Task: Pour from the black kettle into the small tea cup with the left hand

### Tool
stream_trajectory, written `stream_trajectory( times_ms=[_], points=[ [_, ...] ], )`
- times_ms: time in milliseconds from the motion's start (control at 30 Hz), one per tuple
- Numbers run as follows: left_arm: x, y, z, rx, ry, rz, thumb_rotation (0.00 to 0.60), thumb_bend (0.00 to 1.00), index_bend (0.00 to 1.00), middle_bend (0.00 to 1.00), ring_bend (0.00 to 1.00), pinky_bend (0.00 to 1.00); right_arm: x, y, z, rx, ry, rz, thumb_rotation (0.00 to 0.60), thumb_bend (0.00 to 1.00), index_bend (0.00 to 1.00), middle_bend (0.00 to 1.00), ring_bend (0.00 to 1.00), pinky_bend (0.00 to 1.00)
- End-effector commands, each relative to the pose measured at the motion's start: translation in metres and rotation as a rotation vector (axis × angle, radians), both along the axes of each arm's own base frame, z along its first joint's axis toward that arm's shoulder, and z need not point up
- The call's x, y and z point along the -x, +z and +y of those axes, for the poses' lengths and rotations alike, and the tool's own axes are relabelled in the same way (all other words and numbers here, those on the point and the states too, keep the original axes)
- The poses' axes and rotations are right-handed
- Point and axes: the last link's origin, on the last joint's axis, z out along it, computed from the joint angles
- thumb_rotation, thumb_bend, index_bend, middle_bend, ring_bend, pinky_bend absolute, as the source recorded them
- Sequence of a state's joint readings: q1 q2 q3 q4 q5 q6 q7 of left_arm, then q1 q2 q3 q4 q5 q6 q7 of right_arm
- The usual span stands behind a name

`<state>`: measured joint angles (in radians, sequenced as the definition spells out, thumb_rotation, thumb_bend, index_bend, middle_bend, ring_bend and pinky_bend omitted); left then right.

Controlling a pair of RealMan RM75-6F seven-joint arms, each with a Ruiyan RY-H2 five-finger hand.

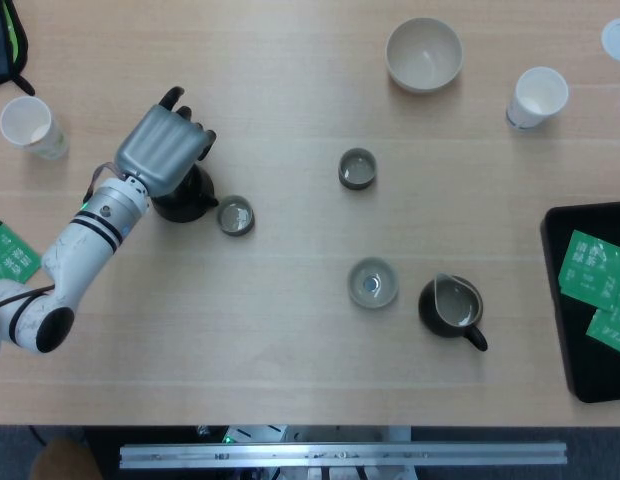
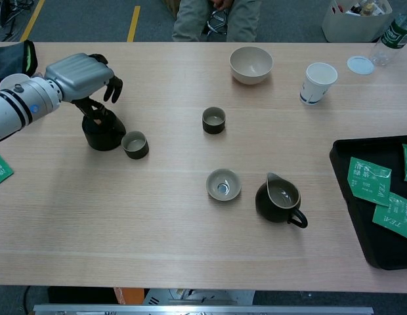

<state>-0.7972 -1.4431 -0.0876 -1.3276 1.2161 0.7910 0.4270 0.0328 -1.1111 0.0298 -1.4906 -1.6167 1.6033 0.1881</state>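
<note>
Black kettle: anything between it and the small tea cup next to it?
Nothing visible. The black kettle stands right beside the small tea cup, no object between them. The left hand is over the kettle, its fingers down at the top.

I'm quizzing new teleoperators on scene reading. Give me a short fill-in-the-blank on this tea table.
1. The left hand is above the black ____, which stands on the table.
2. The small tea cup beside it is ____ of liquid.
3. The green tea packets lie on a black ____.
4. The dark pitcher stands right of the grey ____.

Missing words: kettle; empty; tray; saucer
</note>
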Motion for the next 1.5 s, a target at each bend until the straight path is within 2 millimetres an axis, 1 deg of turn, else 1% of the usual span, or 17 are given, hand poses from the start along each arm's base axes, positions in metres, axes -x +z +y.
stream_trajectory(
  times_ms=[33, 200, 433, 867, 1033, 1200, 1500],
  points=[
    [0.003, 0.001, 0.001, -0.007, -0.008, 0.034, 0.600, 0.22, 0.48, 0.51, 0.31, 0.11, 0.000, 0.000, 0.000, 0.000, 0.000, 0.000, 0.600, 0.14, 0.33, 0.33, 0.22, 0.24],
    [0.004, 0.001, -0.001, -0.013, -0.021, 0.063, 0.600, 0.22, 0.48, 0.51, 0.31, 0.11, 0.000, 0.000, 0.000, -0.001, -0.002, 0.000, 0.600, 0.14, 0.33, 0.33, 0.22, 0.24],
    [-0.001, 0.005, -0.005, -0.015, -0.038, 0.093, 0.600, 0.22, 0.48, 0.52, 0.32, 0.11, 0.000, -0.001, -0.001, -0.002, 0.000, -0.001, 0.600, 0.14, 0.33, 0.33, 0.22, 0.24],
    [0.007, 0.004, -0.009, -0.030, -0.009, 0.125, 0.600, 0.22, 0.48, 0.53, 0.32, 0.11, 0.001, -0.002, 0.000, -0.004, -0.004, -0.001, 0.600, 0.14, 0.33, 0.33, 0.22, 0.24],
    [0.007, 0.002, -0.011, -0.022, -0.009, 0.125, 0.600, 0.22, 0.51, 0.57, 0.37, 0.11, 0.000, -0.002, -0.001, -0.004, -0.001, 0.000, 0.600, 0.14, 0.33, 0.33, 0.22, 0.24],
    [0.008, -0.001, -0.014, -0.010, -0.005, 0.123, 0.600, 0.22, 0.54, 0.60, 0.39, 0.11, 0.000, -0.002, 0.000, -0.005, -0.002, 0.000, 0.600, 0.14, 0.33, 0.33, 0.22, 0.24],
    [0.009, -0.007, -0.015, 0.007, -0.001, 0.121, 0.600, 0.22, 0.55, 0.62, 0.42, 0.11, 0.001, 0.000, 0.001, 0.005, -0.008, 0.000, 0.600, 0.14, 0.33, 0.33, 0.22, 0.24]
  ],
)
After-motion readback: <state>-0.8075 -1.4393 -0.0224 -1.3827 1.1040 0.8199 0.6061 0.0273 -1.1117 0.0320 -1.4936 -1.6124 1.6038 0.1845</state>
